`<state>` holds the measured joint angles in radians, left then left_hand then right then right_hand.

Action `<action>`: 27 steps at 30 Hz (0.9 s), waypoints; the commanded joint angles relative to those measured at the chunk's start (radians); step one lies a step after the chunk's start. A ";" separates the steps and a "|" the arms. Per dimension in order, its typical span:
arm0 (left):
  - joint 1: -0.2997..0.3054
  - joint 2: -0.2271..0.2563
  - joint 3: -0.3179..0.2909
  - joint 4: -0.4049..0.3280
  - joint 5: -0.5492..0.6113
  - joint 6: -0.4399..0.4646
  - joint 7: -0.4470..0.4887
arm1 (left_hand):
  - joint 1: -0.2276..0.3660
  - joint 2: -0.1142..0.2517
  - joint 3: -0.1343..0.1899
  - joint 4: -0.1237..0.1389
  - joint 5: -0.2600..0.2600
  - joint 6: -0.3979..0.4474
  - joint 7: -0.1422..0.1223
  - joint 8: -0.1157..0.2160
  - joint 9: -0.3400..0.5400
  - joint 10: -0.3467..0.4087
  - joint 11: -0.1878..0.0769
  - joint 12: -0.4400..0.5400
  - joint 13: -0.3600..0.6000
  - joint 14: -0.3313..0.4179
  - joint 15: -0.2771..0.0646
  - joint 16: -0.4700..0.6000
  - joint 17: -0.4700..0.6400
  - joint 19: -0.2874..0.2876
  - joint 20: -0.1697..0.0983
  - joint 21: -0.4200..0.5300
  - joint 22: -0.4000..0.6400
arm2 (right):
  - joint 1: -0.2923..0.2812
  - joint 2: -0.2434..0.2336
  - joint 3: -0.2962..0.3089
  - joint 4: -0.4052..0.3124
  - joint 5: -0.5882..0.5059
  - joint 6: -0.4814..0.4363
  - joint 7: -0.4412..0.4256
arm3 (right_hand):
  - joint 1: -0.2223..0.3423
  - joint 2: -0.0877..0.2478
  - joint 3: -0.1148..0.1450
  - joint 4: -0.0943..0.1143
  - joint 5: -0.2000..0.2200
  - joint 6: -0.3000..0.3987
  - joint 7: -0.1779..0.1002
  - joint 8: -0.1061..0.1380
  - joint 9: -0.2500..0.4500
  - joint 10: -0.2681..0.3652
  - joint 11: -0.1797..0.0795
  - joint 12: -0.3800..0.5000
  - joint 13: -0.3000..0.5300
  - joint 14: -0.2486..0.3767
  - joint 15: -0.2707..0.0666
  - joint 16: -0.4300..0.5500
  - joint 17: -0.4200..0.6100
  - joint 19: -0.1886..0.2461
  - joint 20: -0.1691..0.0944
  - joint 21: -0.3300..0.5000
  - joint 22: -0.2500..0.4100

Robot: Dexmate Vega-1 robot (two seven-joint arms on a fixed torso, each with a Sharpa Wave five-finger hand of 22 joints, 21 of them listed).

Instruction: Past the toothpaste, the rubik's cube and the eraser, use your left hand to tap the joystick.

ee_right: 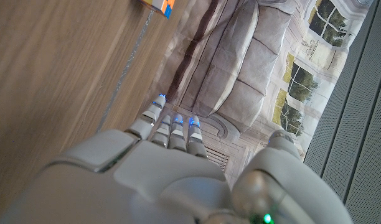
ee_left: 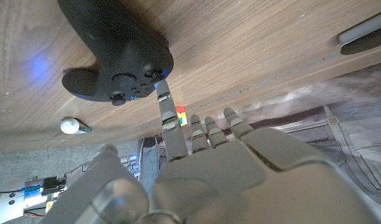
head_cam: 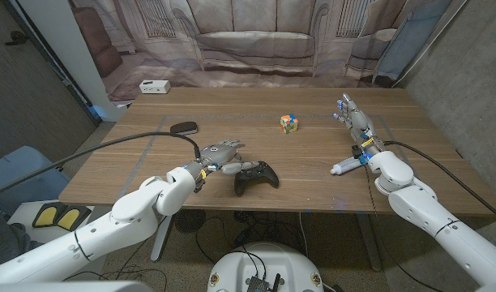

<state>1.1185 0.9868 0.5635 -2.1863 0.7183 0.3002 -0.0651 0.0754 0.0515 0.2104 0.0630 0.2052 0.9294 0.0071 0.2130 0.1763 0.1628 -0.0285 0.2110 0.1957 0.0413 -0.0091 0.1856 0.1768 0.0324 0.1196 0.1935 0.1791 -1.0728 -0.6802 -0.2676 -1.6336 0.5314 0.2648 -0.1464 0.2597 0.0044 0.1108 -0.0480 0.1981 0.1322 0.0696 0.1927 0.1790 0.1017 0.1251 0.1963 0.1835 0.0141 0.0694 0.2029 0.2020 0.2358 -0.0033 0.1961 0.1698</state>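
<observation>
Left wrist view: rubik's cube [ee_left: 180,116] mostly behind fingers [ee_left: 167,112]

The left arm reaches in from the near left, its hand [head_cam: 223,155] held above the surface near the middle, holding nothing, one finger [ee_left: 166,109] stretched forward beyond the others. The right arm extends along the right side, its hand [head_cam: 355,122] empty with fingers straight, pointing far.
</observation>
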 commanded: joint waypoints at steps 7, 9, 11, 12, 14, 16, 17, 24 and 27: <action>-0.013 -0.014 0.021 0.016 0.000 0.015 -0.017 | 0.010 0.001 0.004 -0.008 0.005 0.016 0.000 0.007 0.004 0.013 0.003 0.007 0.001 0.010 0.000 0.002 0.002 -0.010 0.001 0.003 0.003 | 0.010 -0.001 -0.005 0.008 0.002 -0.006 0.010 | -0.003 0.002 0.000 -0.007 -0.001 0.005 0.000 -0.001 0.005 0.002 -0.001 -0.002 0.004 -0.002 0.005 -0.002 0.002 0.001 0.007 -0.003 0.003; -0.013 -0.015 0.021 0.014 0.002 0.016 -0.015 | 0.010 0.001 0.004 -0.008 0.005 0.017 0.000 0.007 0.004 0.013 0.003 0.007 0.001 0.010 0.000 0.002 0.002 -0.011 0.001 0.002 0.003 | 0.010 0.000 -0.004 0.008 0.005 -0.006 0.009 | -0.003 0.002 0.000 -0.008 -0.001 0.006 0.000 -0.001 0.005 0.002 -0.001 -0.002 0.004 -0.002 0.005 -0.002 0.002 0.001 0.007 -0.003 0.003; -0.012 -0.015 0.020 0.013 -0.001 0.015 -0.010 | 0.010 0.002 0.005 -0.009 0.005 0.018 -0.001 0.007 0.004 0.014 0.002 0.008 0.001 0.010 0.000 0.002 0.002 -0.010 0.001 0.003 0.003 | 0.010 -0.002 -0.003 0.009 0.003 -0.003 0.010 | -0.003 0.002 0.000 -0.008 -0.001 0.005 0.000 -0.001 0.005 0.002 0.000 -0.002 0.004 -0.002 0.005 -0.002 0.002 0.001 0.007 -0.003 0.003; -0.013 -0.015 0.020 0.012 -0.001 0.015 -0.009 | 0.011 0.002 0.005 -0.009 0.005 0.017 -0.001 0.006 0.004 0.013 0.003 0.007 0.001 0.010 -0.001 0.002 0.002 -0.011 0.000 0.003 0.003 | 0.010 -0.002 -0.002 0.009 0.004 -0.003 0.010 | -0.003 0.002 0.000 -0.008 -0.001 0.005 0.000 -0.001 0.005 0.002 0.000 -0.002 0.004 -0.002 0.006 -0.002 0.002 0.001 0.007 -0.003 0.003; -0.013 -0.015 0.020 0.010 0.005 0.020 -0.009 | 0.011 0.002 0.005 -0.009 0.005 0.015 0.001 0.005 0.004 0.014 0.003 0.008 0.001 0.010 -0.001 0.002 0.002 -0.011 0.001 0.003 0.003 | 0.009 -0.002 -0.001 0.010 0.006 -0.002 0.011 | -0.003 0.002 0.000 -0.008 -0.001 0.006 0.000 -0.001 0.005 0.002 0.000 -0.001 0.004 -0.002 0.005 -0.002 0.002 0.001 0.007 -0.003 0.003; -0.012 -0.016 0.019 0.008 0.006 0.023 -0.006 | 0.012 0.003 0.005 -0.009 0.005 0.016 0.001 0.004 0.004 0.014 0.003 0.008 0.001 0.011 -0.001 0.002 0.002 -0.011 0.001 0.003 0.003 | 0.009 -0.003 -0.001 0.010 0.006 -0.001 0.012 | -0.004 0.003 0.000 -0.008 -0.001 0.006 0.000 -0.001 0.005 0.002 0.000 -0.001 0.004 -0.002 0.005 -0.002 0.002 0.001 0.007 -0.003 0.003; -0.011 -0.016 0.018 0.007 0.006 0.025 -0.004 | 0.012 0.003 0.006 -0.010 0.004 0.016 0.002 0.004 0.004 0.014 0.003 0.008 0.001 0.011 -0.001 0.002 0.002 -0.011 0.001 0.003 0.003 | 0.009 -0.003 0.000 0.011 0.007 -0.001 0.012 | -0.004 0.003 0.000 -0.008 -0.001 0.006 0.000 -0.001 0.005 0.002 0.000 -0.001 0.004 -0.002 0.005 -0.002 0.002 0.001 0.007 -0.003 0.003; -0.008 -0.014 0.009 0.000 0.006 0.030 0.008 | 0.015 0.004 0.007 -0.011 0.004 0.016 -0.001 0.002 0.004 0.015 0.003 0.008 0.001 0.014 -0.002 0.003 0.002 -0.010 0.001 0.004 0.003 | 0.014 -0.003 -0.001 0.015 0.006 0.003 0.017 | -0.004 0.003 -0.001 -0.009 -0.001 0.005 0.000 -0.001 0.005 0.003 0.000 -0.001 0.004 -0.002 0.006 -0.002 0.002 0.001 0.007 -0.003 0.003; -0.009 -0.012 0.006 -0.002 0.008 0.032 0.012 | 0.016 0.005 0.008 -0.012 0.004 0.016 0.000 0.001 0.004 0.018 0.003 0.009 0.001 0.015 -0.001 0.003 0.002 -0.009 0.001 0.004 0.003 | 0.018 -0.003 -0.002 0.016 0.005 0.003 0.019 | -0.004 0.003 -0.001 -0.009 -0.001 0.006 0.000 -0.001 0.005 0.002 -0.001 -0.001 0.004 -0.002 0.006 -0.002 0.002 0.001 0.007 -0.003 0.003</action>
<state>1.1088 0.9724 0.5797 -2.1801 0.7217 0.3238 -0.0689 0.0807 0.0568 0.2174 0.0560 0.2052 0.9380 0.0052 0.2129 0.1821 0.1721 -0.0272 0.2150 0.1957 0.0448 -0.0126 0.1856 0.1769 0.0270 0.1141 0.1935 0.1791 -1.0628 -0.6823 -0.2700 -1.6224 0.5362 0.2626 -0.1334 0.2597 0.0044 0.1071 -0.0516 0.1981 0.1322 0.0696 0.1928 0.1791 0.1017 0.1251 0.1963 0.1835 0.0141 0.0694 0.2029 0.2020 0.2358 -0.0034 0.1961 0.1697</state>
